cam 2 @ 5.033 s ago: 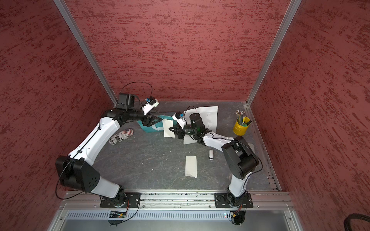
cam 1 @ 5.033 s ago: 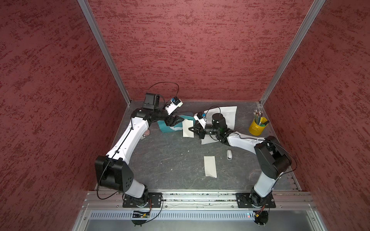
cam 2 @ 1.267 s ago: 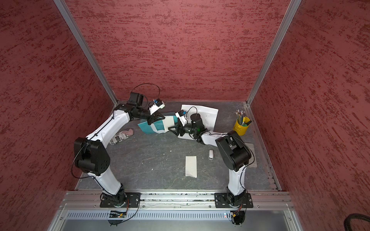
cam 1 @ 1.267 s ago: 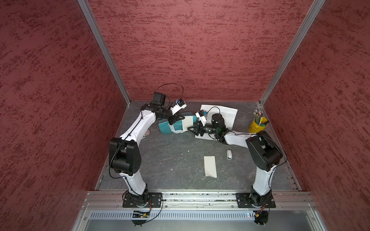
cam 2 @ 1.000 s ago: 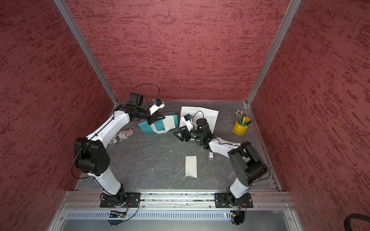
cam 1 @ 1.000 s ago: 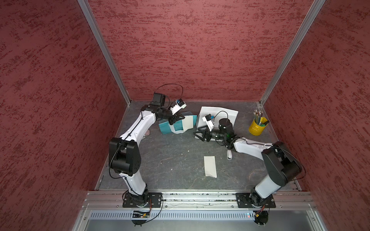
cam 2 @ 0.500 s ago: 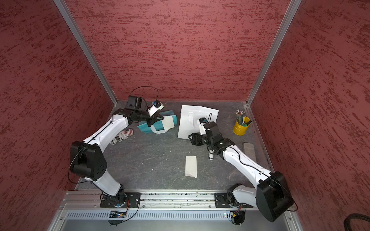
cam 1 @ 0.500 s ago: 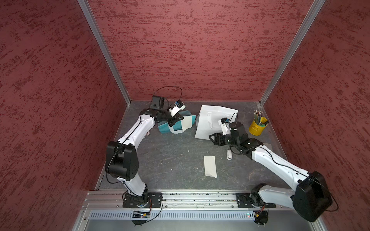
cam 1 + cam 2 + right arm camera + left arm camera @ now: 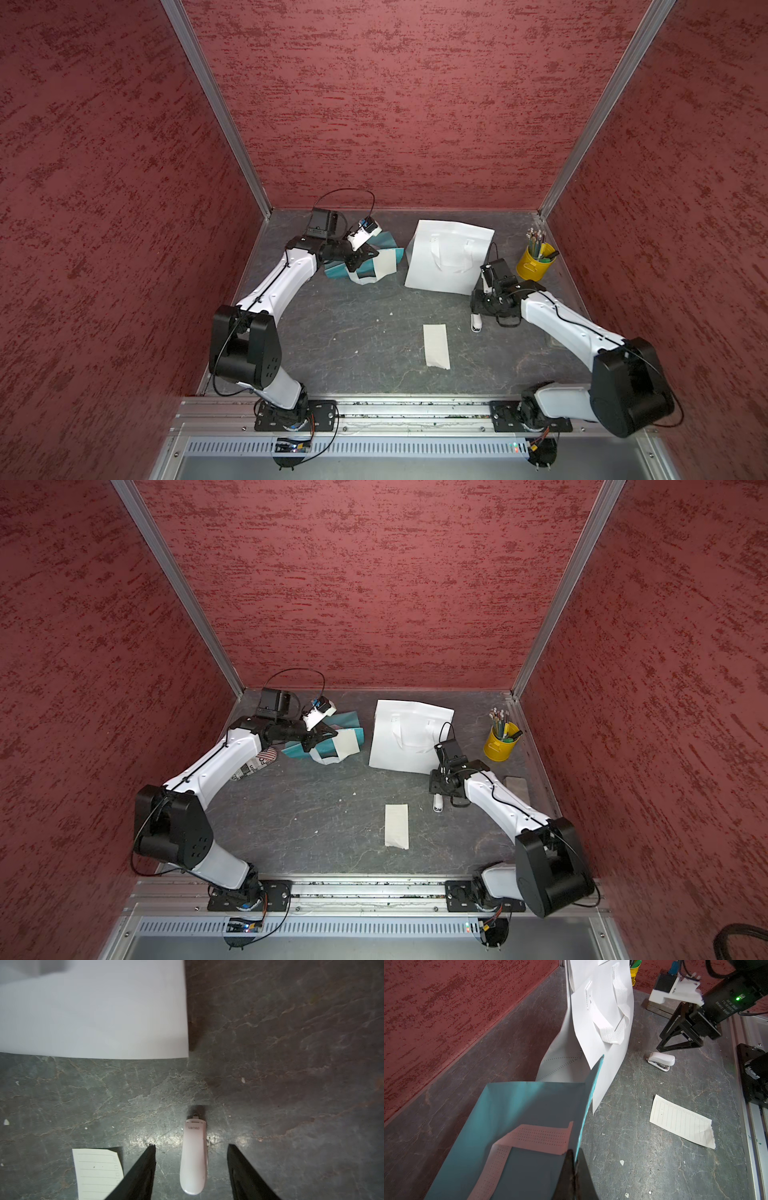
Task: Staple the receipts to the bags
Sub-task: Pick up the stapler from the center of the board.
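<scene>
Tabletop (image 9: 353, 332) carried two bags. The white bag (image 9: 449, 257) stood upright just ahead of the right end effector (image 9: 191, 1145), with its near edge close to the fingers but apart from them. The teal bag (image 9: 519, 1115) was at the left end effector (image 9: 575, 1152), which was clamped together on the bag's edge and holding it lifted. One receipt (image 9: 384, 264) rested against that teal bag, just beyond the left end effector. The other receipt (image 9: 436, 346) lay loose and flat, off to the left of the right end effector and a bit back toward the bases.

The stapler (image 9: 194, 1157) sat directly under the right end effector, between its fingers (image 9: 149, 1167). Its long axis ran the way the fingers pointed, so closing would likely pinch its narrow width. The fingers stood apart with a gap on both sides and no contact visible. The right arm was clearly the nearer one; the left arm was well apart from the stapler.

Versus five seconds earlier, the right end effector had left the teal bag and receipt and swung back over the stapler. Half a second earlier it was beside the stapler, not yet straddling it. The left end effector had since closed on the teal bag. The loose receipt and stapler had not moved.
</scene>
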`<state>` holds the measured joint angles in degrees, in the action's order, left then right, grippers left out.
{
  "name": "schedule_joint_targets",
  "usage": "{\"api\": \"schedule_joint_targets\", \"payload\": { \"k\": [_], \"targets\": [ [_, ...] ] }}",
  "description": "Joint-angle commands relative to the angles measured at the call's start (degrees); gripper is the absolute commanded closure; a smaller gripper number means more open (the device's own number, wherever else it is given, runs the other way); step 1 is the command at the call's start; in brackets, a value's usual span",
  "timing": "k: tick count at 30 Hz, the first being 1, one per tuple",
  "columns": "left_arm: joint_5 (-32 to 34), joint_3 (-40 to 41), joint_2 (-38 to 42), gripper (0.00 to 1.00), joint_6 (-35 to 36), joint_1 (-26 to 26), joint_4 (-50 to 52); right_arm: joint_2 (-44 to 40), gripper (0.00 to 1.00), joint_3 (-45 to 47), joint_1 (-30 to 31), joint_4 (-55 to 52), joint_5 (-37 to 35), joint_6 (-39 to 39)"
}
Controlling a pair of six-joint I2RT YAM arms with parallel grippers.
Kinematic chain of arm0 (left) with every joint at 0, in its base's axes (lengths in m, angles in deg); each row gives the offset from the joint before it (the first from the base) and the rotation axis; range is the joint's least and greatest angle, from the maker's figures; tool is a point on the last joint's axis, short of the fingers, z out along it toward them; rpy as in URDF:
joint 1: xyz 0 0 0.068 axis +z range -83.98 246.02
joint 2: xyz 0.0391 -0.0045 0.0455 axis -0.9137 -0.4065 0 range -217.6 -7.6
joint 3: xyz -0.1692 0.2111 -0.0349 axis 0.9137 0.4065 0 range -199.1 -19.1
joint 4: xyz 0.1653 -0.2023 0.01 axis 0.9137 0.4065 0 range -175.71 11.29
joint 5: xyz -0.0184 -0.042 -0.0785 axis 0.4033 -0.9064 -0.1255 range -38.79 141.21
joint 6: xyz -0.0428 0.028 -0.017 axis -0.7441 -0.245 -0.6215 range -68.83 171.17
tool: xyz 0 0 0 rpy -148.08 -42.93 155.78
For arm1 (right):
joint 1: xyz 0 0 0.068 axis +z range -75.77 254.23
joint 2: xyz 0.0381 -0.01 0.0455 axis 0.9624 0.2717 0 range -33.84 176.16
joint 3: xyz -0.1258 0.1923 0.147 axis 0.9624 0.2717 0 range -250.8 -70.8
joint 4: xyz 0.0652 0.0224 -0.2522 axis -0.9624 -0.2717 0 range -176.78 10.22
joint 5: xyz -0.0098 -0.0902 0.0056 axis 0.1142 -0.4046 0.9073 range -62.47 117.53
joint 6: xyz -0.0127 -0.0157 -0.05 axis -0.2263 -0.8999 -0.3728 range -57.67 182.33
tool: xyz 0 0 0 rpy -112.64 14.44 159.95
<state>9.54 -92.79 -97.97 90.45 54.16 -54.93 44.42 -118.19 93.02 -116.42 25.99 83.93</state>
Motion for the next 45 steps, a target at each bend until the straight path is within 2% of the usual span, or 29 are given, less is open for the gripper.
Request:
{"api": "schedule_joint_targets", "payload": {
  "k": [1, 7, 18, 23, 31, 35, 38, 45],
  "targets": [
    [-0.78, 0.7, 1.05, 1.0, -0.28, 0.09, -0.47, 2.38, 0.43, -1.68, -0.42, 1.5, 0.64, -1.97],
    [-0.69, 2.37, 2.51, 1.0, -0.61, -0.19, -1.0, 7.88, 0.54, -2.37, -0.44, 0.08, -0.99, -0.96],
    [0.01, 5.39, 5.93, 1.0, -0.7, -0.45, -0.87, 11.02, 0.54, -2.16, -0.42, 3.15, 0.47, -1.36],
    [0.53, 5.18, 5.91, 1.0, -1.1, -0.92, -0.6, 12.74, 0.61, -2.75, -0.44, 2.45, 0.88, -2.01],
    [1.13, 5.14, 5.77, 1.0, -1.41, -1.56, -0.12, 9.89, 0.69, -1.76, -0.42, 3.13, -0.23, -1.65],
    [1.67, 5.22, 5.82, 1.0, -2.1, -1.89, -0.06, 9.05, 0.84, -1.83, -0.32, 3.03, -0.31, -1.95],
    [2.0, 5.73, 6.27, 1.0, -2.68, -2.45, -0.3, 5.99, 0.99, -1.56, -0.18, 4.15, 0.8, -2.66],
    [2.11, 6.89, 7.12, 1.0, -5.85, -3.99, -2.39, -8.93, 1.0, -0.6, 4.6, 16.95, 2.41, -3.42]
  ]
}}
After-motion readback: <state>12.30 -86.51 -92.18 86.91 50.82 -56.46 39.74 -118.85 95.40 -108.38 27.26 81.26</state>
